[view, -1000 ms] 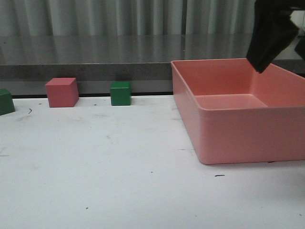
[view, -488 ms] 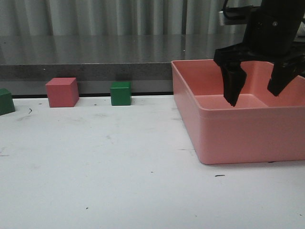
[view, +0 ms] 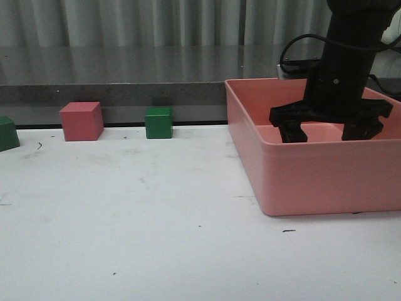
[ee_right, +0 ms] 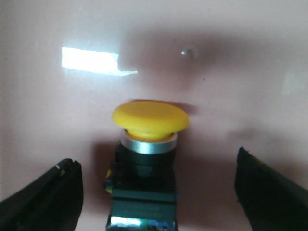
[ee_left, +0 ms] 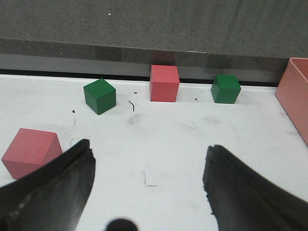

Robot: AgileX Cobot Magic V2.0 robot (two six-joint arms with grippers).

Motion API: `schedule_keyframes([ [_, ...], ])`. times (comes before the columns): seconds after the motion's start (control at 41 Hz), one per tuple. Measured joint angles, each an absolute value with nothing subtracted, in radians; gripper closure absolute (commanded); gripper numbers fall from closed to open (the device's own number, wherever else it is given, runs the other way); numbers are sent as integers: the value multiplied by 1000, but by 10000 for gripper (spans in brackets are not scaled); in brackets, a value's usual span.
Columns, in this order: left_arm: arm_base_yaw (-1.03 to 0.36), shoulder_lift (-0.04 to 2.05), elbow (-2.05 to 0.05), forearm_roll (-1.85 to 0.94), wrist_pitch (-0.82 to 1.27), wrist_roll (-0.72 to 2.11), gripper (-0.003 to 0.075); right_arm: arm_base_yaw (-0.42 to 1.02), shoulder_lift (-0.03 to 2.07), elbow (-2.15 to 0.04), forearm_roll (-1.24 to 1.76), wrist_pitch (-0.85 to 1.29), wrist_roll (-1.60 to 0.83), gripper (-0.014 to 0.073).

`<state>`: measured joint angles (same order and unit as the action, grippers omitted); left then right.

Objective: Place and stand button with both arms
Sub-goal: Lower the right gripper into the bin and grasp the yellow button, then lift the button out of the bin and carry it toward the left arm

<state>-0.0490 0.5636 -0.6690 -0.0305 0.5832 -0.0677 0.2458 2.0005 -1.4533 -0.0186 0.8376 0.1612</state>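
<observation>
The button (ee_right: pixel 147 159) lies on its side on the floor of the pink bin (view: pixel 313 182), with its yellow cap, silver collar and dark bluish-green body showing in the right wrist view. My right gripper (ee_right: pixel 156 192) is open, one finger on each side of the button's body, apart from it. In the front view the right gripper (view: pixel 326 128) reaches down inside the bin, and the bin wall hides the button there. My left gripper (ee_left: pixel 149 163) is open and empty above the white table, and it is out of the front view.
A pink cube (view: pixel 81 121) and a green cube (view: pixel 158 122) stand at the table's back edge, and another green cube (view: pixel 7 133) at far left. The left wrist view shows a pink cube (ee_left: pixel 31 151) next to the left finger.
My right arm has come down from above the bin's back right corner into the bin. Its open fingers now sit below the rim.
</observation>
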Motion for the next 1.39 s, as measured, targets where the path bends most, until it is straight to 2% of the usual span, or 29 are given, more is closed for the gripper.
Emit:
schedule_keyframes([
  [0.098,-49,564,-669,-30,583,-68,246,246,2018,-1460,-14,830,159,49],
  [0.244,-49,564,-669,-30,583,-68,246,246,2034,-1461,-14,829,161,242],
  [0.317,-49,564,-669,-30,583,-68,246,246,2034,-1461,-12,833,161,284],
  [0.634,-49,564,-669,-30,583,-68,246,246,2002,-1461,-9,852,161,286],
  [1.024,-49,564,-669,-30,583,-68,246,248,1772,-1461,26,931,161,286],
  [1.171,-49,564,-669,-30,583,-68,246,303,1686,-1461,32,947,161,286],
  [1.39,-49,564,-669,-30,579,-68,246,477,1671,-1469,97,951,165,286],
])
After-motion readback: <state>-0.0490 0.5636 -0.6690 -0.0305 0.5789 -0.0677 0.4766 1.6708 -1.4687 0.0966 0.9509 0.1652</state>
